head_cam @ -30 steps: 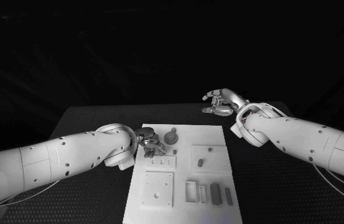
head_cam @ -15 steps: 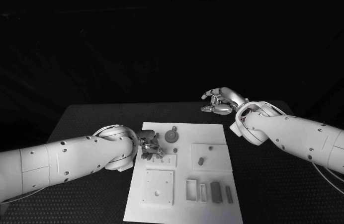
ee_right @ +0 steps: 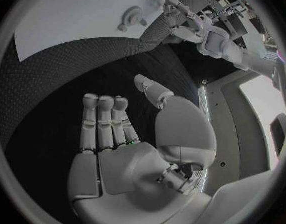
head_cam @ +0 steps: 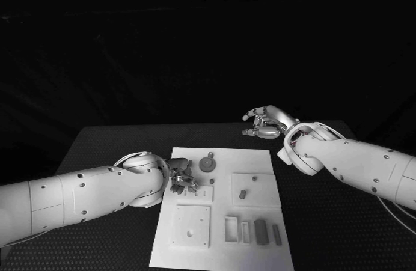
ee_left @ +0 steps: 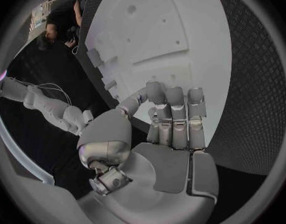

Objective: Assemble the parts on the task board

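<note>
The white task board (head_cam: 260, 163) lies in the middle of the black table. On it are a round part (head_cam: 207, 163), a small part (head_cam: 211, 181) and an oblong part (head_cam: 243, 194) on a square plate. My left hand (head_cam: 182, 177) hovers over the board's left edge, above a small slotted plate (head_cam: 201, 193). In the left wrist view its fingers (ee_left: 174, 114) are nearly straight side by side with the thumb (ee_left: 133, 102) close to them, and I see no part between them. My right hand (head_cam: 264, 122) hangs over the bare table beyond the board's far right corner, fingers (ee_right: 105, 119) apart and holding nothing.
A square plate with holes (head_cam: 190, 226) and a row of slots with upright pieces (head_cam: 258, 231) fill the board's near end. Black table surface (head_cam: 113, 142) surrounds the board on all sides.
My left hand has drifted a little toward me along the board's left edge, and its forearm has shifted with it. My right hand has hardly moved.
</note>
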You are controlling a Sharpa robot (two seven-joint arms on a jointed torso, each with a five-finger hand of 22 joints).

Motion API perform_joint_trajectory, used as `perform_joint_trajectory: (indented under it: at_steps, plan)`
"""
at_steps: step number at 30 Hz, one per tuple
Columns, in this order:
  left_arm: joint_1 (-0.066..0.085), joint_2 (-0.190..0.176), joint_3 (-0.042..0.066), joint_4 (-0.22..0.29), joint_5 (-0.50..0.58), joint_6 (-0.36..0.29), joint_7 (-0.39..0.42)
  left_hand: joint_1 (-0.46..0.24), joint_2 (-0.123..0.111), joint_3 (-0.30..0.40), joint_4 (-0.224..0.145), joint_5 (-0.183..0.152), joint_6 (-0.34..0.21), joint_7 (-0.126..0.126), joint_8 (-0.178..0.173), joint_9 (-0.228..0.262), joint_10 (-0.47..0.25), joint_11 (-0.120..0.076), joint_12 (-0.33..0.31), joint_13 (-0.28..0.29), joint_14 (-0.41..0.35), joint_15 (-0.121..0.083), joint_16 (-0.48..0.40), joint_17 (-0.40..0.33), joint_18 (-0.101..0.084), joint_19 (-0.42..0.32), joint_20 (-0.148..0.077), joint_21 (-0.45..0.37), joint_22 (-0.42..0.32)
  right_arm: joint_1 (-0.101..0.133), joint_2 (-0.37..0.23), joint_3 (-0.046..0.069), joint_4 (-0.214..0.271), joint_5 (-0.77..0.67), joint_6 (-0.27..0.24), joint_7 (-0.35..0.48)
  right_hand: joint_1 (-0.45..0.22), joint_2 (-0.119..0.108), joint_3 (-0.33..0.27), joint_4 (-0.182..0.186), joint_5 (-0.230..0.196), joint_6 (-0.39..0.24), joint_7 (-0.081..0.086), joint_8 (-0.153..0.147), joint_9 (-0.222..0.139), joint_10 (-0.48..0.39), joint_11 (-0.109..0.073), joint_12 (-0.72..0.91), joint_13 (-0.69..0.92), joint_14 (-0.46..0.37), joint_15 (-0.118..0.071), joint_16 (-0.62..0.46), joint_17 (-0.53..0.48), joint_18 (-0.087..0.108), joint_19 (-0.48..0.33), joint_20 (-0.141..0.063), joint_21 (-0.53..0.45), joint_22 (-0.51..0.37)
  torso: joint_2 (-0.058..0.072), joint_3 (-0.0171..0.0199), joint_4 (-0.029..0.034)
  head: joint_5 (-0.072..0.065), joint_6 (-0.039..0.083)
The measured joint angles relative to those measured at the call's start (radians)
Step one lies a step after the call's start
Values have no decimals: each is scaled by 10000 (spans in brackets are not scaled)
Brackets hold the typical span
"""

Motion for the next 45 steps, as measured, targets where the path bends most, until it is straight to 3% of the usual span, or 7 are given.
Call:
perform_joint_trajectory:
  at_steps: [1, 3, 5, 12, 26, 35, 45]
  plan:
    - [-10, 8, 0, -12, -17, -1, -9, -24, 24, 30, -37, -66, 1, -1, 0, 1, 0, 0, 42, -18, 1, 0, 43, -22, 0, 0, 0, 0, 0, 0, 1, 0, 3, 0, 8, -2, 0, 0, -3, -3, 0, -1, 1, 0, 0, 0, 0, 0, -2, 0, 0, 0, -2, -29, 0, 0, 0, 0, -1, -1, 1, -1, -2]
    - [-31, 19, -2, -25, -43, -1, -25, -18, -38, 531, 104, -690, 1, -1, -11, 1, -1, -1, 89, -75, 1, 0, 69, -96, 0, 0, 0, 0, 0, 0, 3, 0, 14, -2, 28, -6, 0, 0, -27, -27, 0, -13, 13, 0, 0, -1, 1, 0, -19, 0, 0, 0, -13, -33, -19, 19, 0, 5, -2, -1, 1, 0, -3]
    - [-48, 38, -4, -38, -66, -1, -37, -70, -147, 953, 233, -1005, 2, -2, -10, 12, -2, -1, 120, -127, 1, 0, 127, -160, 0, 0, 0, 42, 0, 0, 6, 0, 22, -4, 47, -9, 0, 0, -27, -27, 0, -14, 13, 0, -1, -5, 4, 39, -25, -28, 29, 0, -13, -36, -35, 35, 0, 11, -3, 0, 0, 10, -3]
    - [-73, 86, -4, -93, -129, -6, -53, -192, -290, 1175, 380, -1049, 3, -3, 42, 71, -3, -1, 158, -189, 15, 16, 147, -247, 0, -1, 0, 78, -1, 0, 16, 0, 21, -6, 102, -16, 0, 0, -55, 1, 0, -15, 15, 0, -12, -23, 23, 39, -35, -35, 36, 0, -22, -44, -35, 35, 0, 11, -4, 5, -10, 14, -8]
    - [-137, 163, -1, -116, -231, -8, -57, -428, -336, 1275, 472, -1166, 38, -38, 59, 104, -11, -8, 218, -257, 14, 18, 233, -328, 0, -2, 0, 116, -2, 0, 33, 0, 23, -25, 215, -31, 0, 0, -111, 2, 40, -32, 32, 0, -29, -39, 39, 39, -61, -35, 36, 0, -32, -104, -35, 35, 1, 20, -2, 3, -7, -44, -20]
    - [-148, 178, -3, -140, -285, 8, -64, -653, -430, 1268, 615, -1356, 183, -146, 62, 117, -25, -33, 274, -309, 14, 18, 274, -395, 1, -2, -1, 155, 6, 0, 38, 0, 22, -29, 256, -36, 0, 0, -111, 2, 40, -46, 46, 0, -37, -55, 55, 38, -70, -35, 36, 1, -41, -29, -35, 35, 1, 19, -5, -8, 0, -52, -32]
    - [-150, 182, -4, -151, -317, 36, -72, -826, -848, 1254, 822, -1744, 468, -397, 100, 155, -16, -42, 322, -394, 14, 14, 349, -502, 0, -3, 0, 195, 5, 0, 37, 0, 30, -38, 275, -40, 0, 0, -111, 2, 39, -49, 49, 0, -36, -55, 55, 78, -81, -35, 36, 1, -41, -28, -35, 36, 1, 19, -6, -11, 6, -54, -49]
